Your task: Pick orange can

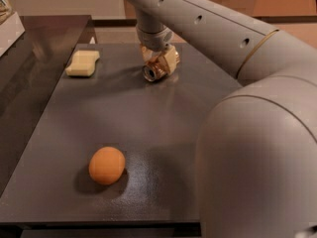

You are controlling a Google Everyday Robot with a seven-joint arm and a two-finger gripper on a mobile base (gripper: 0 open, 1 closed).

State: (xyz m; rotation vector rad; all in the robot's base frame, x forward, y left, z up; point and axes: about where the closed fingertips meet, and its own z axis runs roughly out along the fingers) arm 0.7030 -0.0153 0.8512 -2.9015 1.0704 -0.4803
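The orange can (154,70) lies on its side at the far middle of the dark table (148,123), its silver end facing me. My gripper (158,63) comes down from above and sits right on the can, with a pale finger (171,58) on the can's right and the other on its far left side. The fingers are still closing on the can. I cannot tell whether the can rests on the table or hangs just above it.
A round orange fruit (106,165) sits near the front left. A pale yellow sponge (82,63) lies at the far left. My large grey arm (257,133) fills the right side. A darker counter (29,48) adjoins on the left.
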